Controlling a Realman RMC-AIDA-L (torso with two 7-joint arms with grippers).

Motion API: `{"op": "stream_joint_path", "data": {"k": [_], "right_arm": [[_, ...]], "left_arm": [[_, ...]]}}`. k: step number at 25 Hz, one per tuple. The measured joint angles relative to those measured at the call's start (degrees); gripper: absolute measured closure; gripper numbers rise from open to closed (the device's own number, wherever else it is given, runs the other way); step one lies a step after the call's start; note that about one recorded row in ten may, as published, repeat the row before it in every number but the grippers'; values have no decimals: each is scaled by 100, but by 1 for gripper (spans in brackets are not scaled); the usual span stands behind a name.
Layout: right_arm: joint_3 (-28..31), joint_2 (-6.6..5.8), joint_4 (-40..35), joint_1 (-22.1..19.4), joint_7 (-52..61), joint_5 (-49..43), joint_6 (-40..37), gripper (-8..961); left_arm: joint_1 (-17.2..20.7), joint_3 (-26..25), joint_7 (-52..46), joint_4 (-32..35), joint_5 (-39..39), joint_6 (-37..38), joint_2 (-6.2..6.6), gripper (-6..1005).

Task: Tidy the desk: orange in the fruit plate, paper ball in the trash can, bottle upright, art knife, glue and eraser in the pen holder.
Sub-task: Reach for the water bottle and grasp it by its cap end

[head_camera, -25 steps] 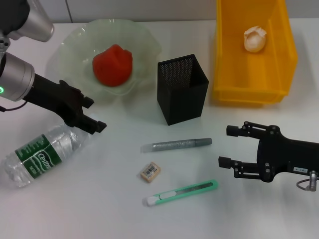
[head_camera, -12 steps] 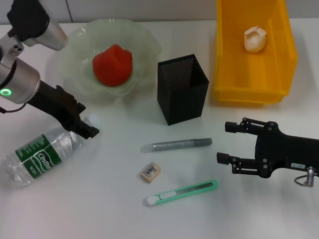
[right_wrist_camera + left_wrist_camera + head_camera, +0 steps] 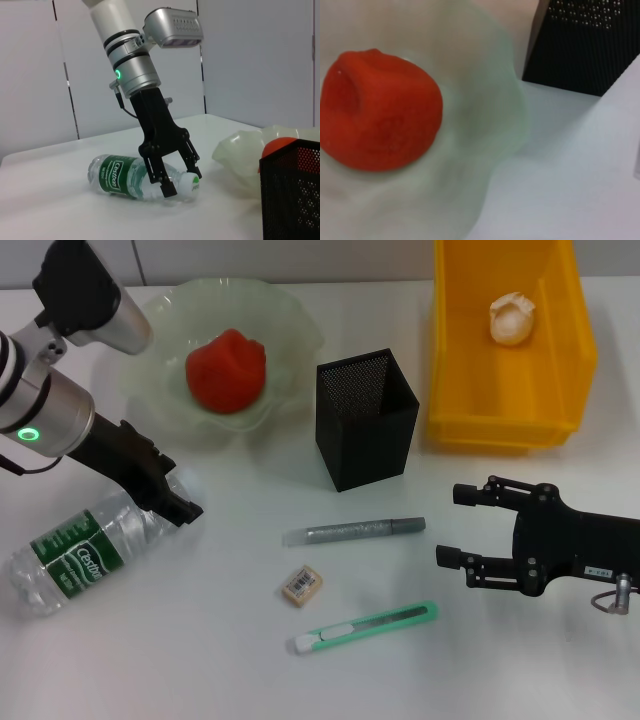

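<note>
Left pincer point(image 3: 183, 502) angled down, seemingly spread — right pincer point(image 3: 452, 526) open, low.

Layout taken from the pen holder point(image 3: 366, 418), which stands mid-desk. To its left sits the fruit plate point(image 3: 285, 320), with the orange point(image 3: 226, 370) in it. To its right stands the trash can point(image 3: 509, 390), with the paper ball point(image 3: 511, 318) in it. Before the pen holder lies the glue point(image 3: 355, 531); nearer still lie the eraser point(image 3: 301, 584) and the art knife point(image 3: 363, 627). Far to its front left the bottle point(image 3: 85, 546) lies on its side, the left gripper point(image 3: 180, 502) at its cap end. To the pen holder's front right is the right gripper point(image 3: 456, 526).
</note>
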Motion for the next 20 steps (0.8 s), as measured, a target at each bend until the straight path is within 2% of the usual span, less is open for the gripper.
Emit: {"op": "stream_joint_path", "data": {"k": [11, 16, 20], "right_arm": [[0, -21, 0, 0, -1, 25, 0, 175], [0, -31, 0, -1, -1, 39, 0, 176], [0, -31, 0, 0, -1, 43, 0, 175]], "left_arm": [[44, 241, 66, -67, -44, -131, -6, 271], [113, 243, 265, -14, -246, -156, -5, 455], [184, 198, 467, 87, -613, -111, 13, 495]]}}
